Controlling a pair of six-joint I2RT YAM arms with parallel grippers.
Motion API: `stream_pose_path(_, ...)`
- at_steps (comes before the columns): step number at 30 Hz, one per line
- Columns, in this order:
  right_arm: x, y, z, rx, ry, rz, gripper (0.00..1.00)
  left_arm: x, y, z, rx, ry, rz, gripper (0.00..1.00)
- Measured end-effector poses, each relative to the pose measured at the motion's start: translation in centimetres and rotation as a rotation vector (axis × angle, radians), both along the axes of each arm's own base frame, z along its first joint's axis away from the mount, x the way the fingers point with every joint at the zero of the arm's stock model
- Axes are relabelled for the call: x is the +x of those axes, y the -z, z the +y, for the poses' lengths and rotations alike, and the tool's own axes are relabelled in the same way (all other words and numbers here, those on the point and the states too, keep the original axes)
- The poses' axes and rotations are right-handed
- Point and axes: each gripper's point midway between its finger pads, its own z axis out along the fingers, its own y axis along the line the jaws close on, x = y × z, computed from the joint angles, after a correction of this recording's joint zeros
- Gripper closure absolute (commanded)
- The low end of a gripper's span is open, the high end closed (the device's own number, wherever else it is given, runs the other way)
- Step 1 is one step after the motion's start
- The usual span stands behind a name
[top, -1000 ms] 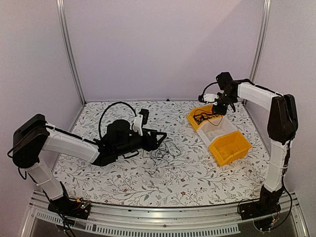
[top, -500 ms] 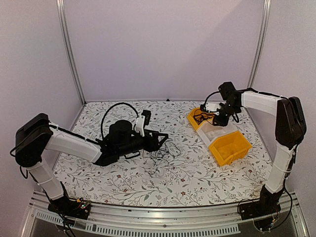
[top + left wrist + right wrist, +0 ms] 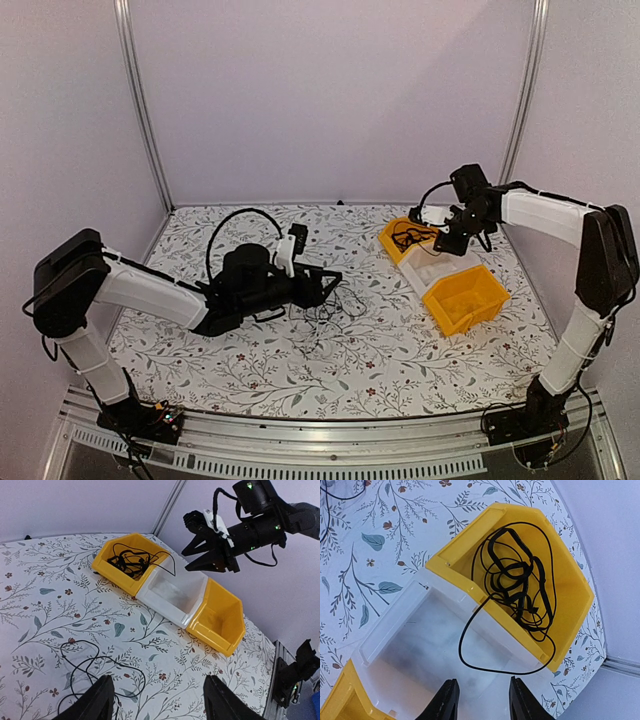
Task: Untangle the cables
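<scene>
A tangle of thin black cables (image 3: 520, 585) lies in the far yellow bin (image 3: 570, 592), and one loop hangs over its rim into the clear white bin (image 3: 415, 645). The tangle also shows in the top view (image 3: 405, 238) and the left wrist view (image 3: 131, 560). Another thin black cable (image 3: 95, 672) loops loose on the floral table, shown in the top view (image 3: 338, 303) just by my left gripper (image 3: 333, 281). My left gripper (image 3: 159, 690) is open and empty, low over the table. My right gripper (image 3: 481, 682) is open and empty above the white bin (image 3: 440, 268).
Three bins stand in a diagonal row at the right: yellow (image 3: 392, 240), white, and an empty yellow one (image 3: 465, 298) nearest. The floral table (image 3: 300, 370) has metal frame posts (image 3: 140, 110) at its back corners. A thick black hose (image 3: 235, 215) arches over the left arm.
My right gripper has moved away from the far yellow bin, toward the near right, over the white bin. The left arm has shifted only slightly.
</scene>
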Motion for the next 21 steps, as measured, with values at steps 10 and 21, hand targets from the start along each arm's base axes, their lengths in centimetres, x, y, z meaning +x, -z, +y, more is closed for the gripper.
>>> stream_pose_path(10,-0.3,2.5,0.2,-0.041,-0.008,0.007,0.65,0.0,0.3,-0.4,0.002,0.014,0.006,0.38)
stream_pose_path(21,0.7,4.5,-0.2,-0.084,0.009,0.008,0.87,0.0,0.3,-0.4,0.002,0.014,0.006,0.39)
